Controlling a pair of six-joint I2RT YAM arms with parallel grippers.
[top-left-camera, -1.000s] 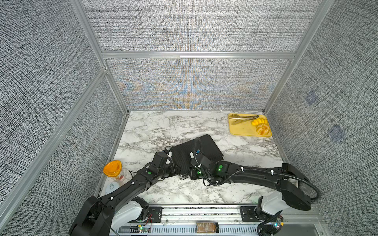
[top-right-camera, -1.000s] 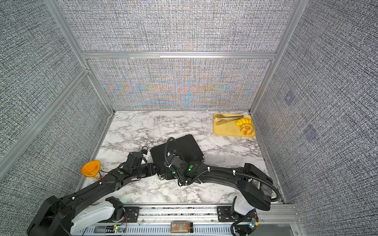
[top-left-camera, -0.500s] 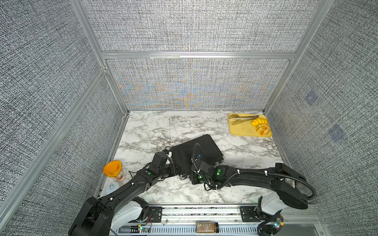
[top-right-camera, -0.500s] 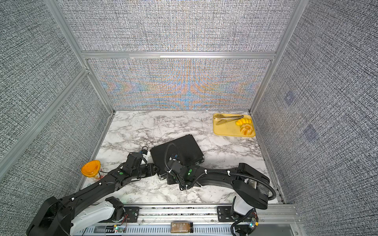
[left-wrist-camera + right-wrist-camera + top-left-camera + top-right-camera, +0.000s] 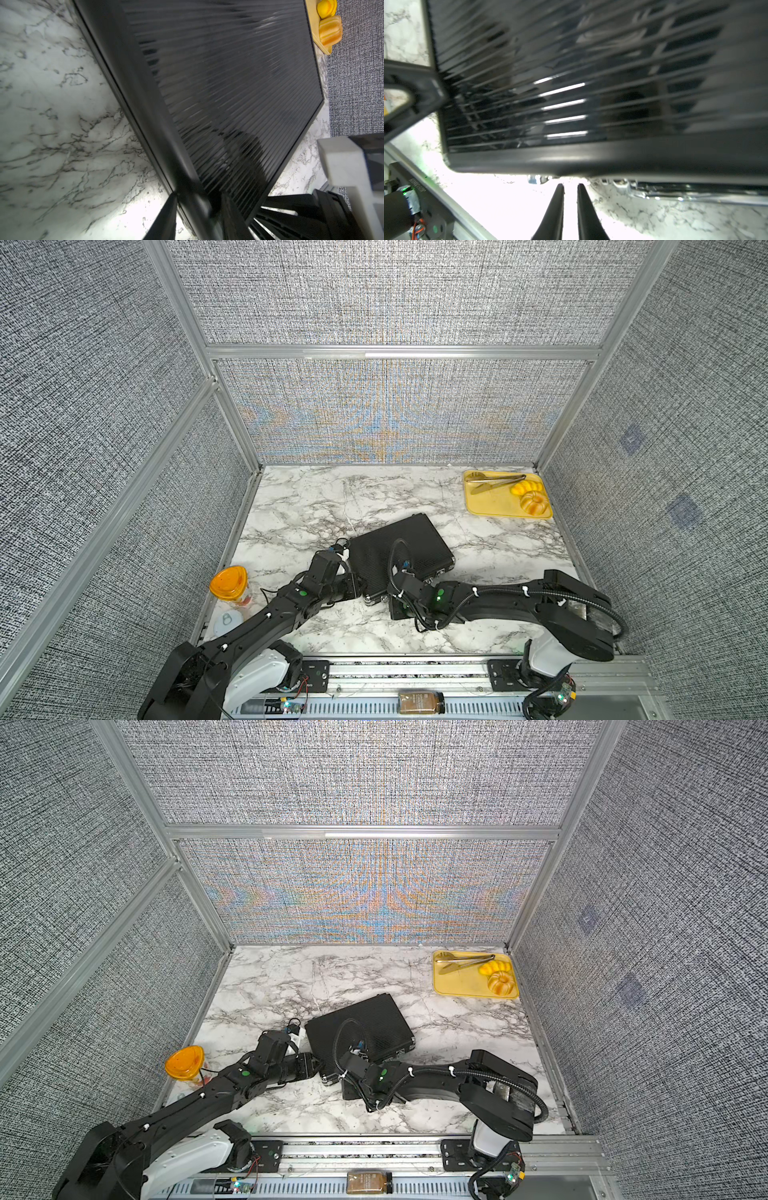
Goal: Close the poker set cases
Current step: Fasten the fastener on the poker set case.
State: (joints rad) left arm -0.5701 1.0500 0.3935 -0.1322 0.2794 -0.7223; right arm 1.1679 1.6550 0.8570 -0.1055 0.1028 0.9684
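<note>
1. The right gripper [image 5: 570, 186] has drawn back off the lid of the case [image 5: 428, 545]. It now sits low on the bench [image 5: 316, 506], just short of the case's front side. Its fingers have narrowed to a slit with nothing between them.
2. The left gripper [image 5: 199, 205] has not moved. It stays clamped on the case's left rim, near the front corner.
3. The case has kept its place, askew at the middle of the bench and nearer the front edge. In both top views the lid lies flat on the base.
4. Lowering the lid looks done, so the latches [image 5: 439, 571] are probably what is left. The right gripper's low approach would suit that.
5. I cannot tell whether the latches are snapped. They are too small in the top views and smeared in the right wrist view.
6. In the top views the right fingertips are hidden under their own wrist, the arms cover the case's front corner, and a cable loop crosses the lid.
</note>
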